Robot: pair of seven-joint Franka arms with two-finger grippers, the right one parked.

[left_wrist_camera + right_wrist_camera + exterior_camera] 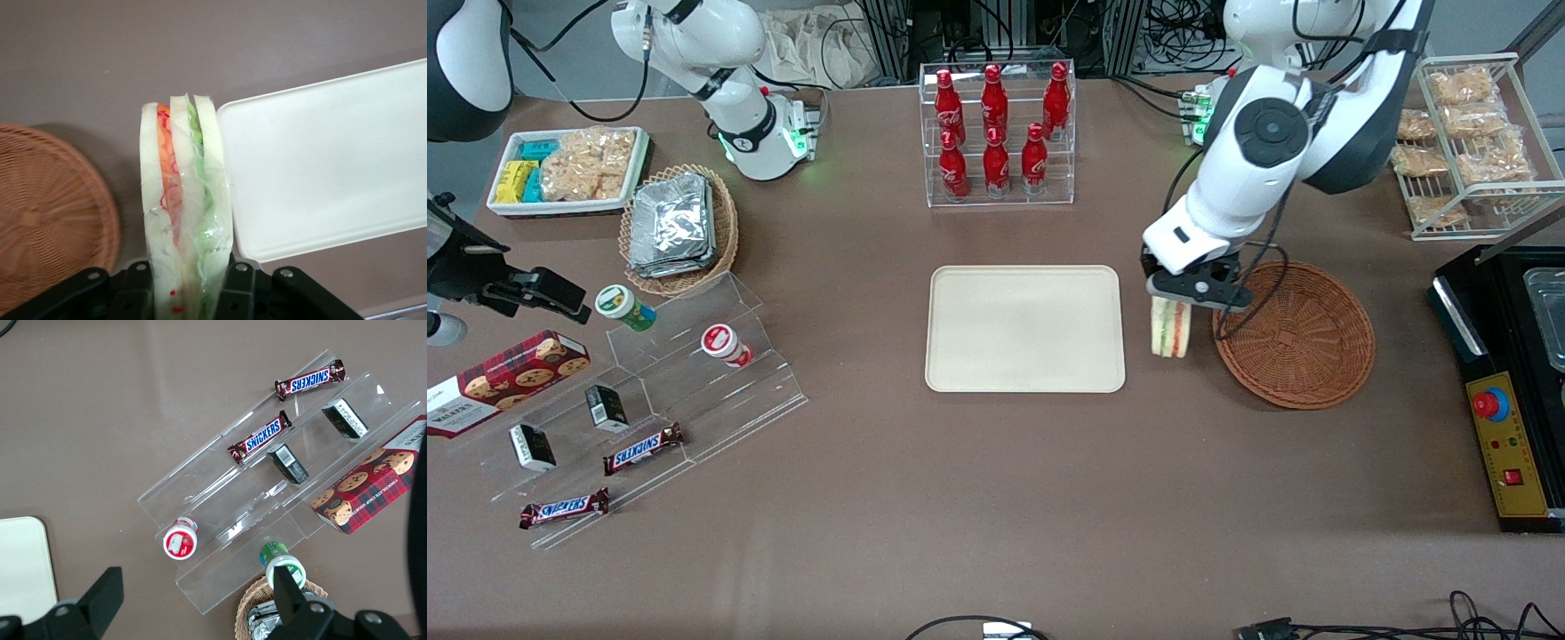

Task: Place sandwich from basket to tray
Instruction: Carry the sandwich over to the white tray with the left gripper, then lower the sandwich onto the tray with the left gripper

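A: What colours show in the sandwich (pixel 185 200)?

B: White bread, with orange, red and green filling layers under clear wrap.

A: And the tool (pixel 1181 300) above the desk (pixel 996 498), between tray and basket?

B: Black, on a white arm; the desk is plain brown.

A: The tray (pixel 1024 329)?

B: Cream-beige, unpatterned.

A: The basket (pixel 1303 342)?

B: Brown wicker, woven in rings around a square centre.
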